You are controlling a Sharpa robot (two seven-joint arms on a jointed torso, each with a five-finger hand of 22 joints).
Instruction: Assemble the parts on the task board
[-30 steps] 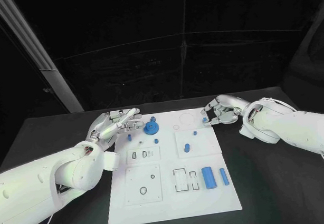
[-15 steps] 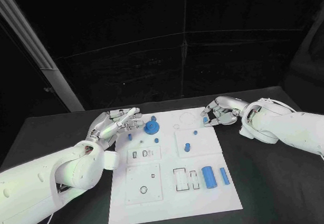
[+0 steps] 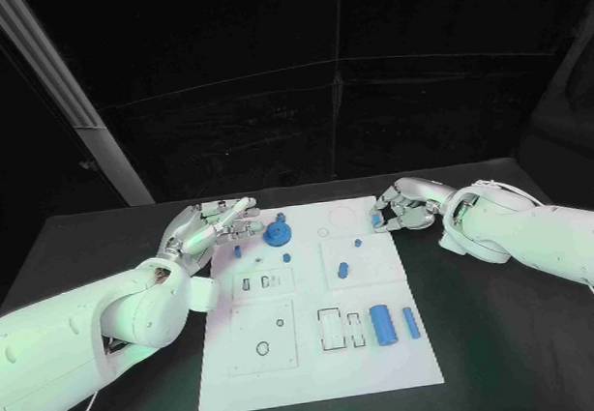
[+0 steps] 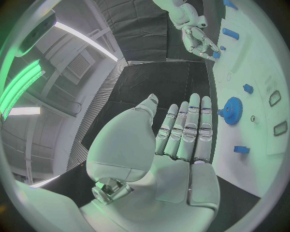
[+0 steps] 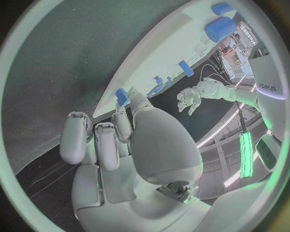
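The white task board (image 3: 312,379) lies in the middle of the table. My right hand (image 3: 407,206) hovers at the board's far right corner and pinches a small blue part (image 3: 378,221) between thumb and finger; the right wrist view shows that part (image 5: 122,95) at the fingertips. My left hand (image 3: 215,224) is at the far left corner, fingers straight and apart, holding nothing; its fingers (image 4: 184,133) point toward a blue gear (image 4: 231,110). The gear (image 3: 279,233) stands on the board just right of that hand.
Small blue pieces (image 3: 286,258) (image 3: 343,271) lie on the board's upper half. A thick blue cylinder (image 3: 382,324) and a slim one (image 3: 411,324) lie lower right beside empty slots (image 3: 332,329). Black table (image 3: 505,343) surrounds the board.
My right hand has shifted very slightly with the blue part still pinched. The left hand and the pieces on the board stay put.
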